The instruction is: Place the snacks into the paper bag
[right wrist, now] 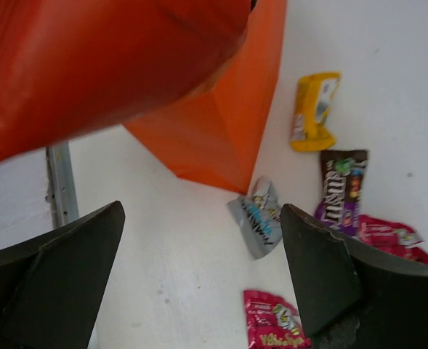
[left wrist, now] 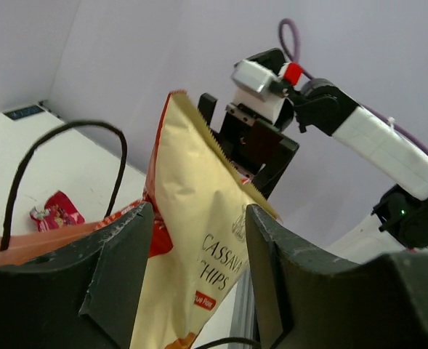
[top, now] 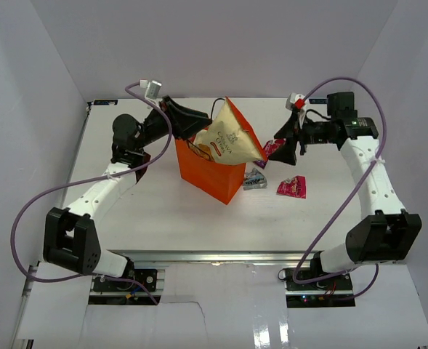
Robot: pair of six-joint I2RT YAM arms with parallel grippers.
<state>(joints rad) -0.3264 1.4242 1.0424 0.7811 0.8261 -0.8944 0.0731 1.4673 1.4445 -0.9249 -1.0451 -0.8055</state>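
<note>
From above, the paper bag [top: 206,174] stands mid-tabletop [top: 148,211] with bare room on its left. The chip bag [top: 232,142] juts slantwise from its mouth, with the left claw [top: 203,120] at its top edge and the right claw [top: 285,149] close on the other side.

Through the left wrist, that claw gapes halfway, the chip bag between its fingers [left wrist: 119,276] (touching or not, I cannot tell).

Through the right wrist, that claw stands wide and empty. A silver-blue packet [right wrist: 257,218] lies just beside the bag's corner, a dark brown packet [right wrist: 342,185] beyond.

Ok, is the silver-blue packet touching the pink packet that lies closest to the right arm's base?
Apart. The top view shows a strip of bare table between the silver-blue packet and the pink packet, so their edges do not meet.
</note>
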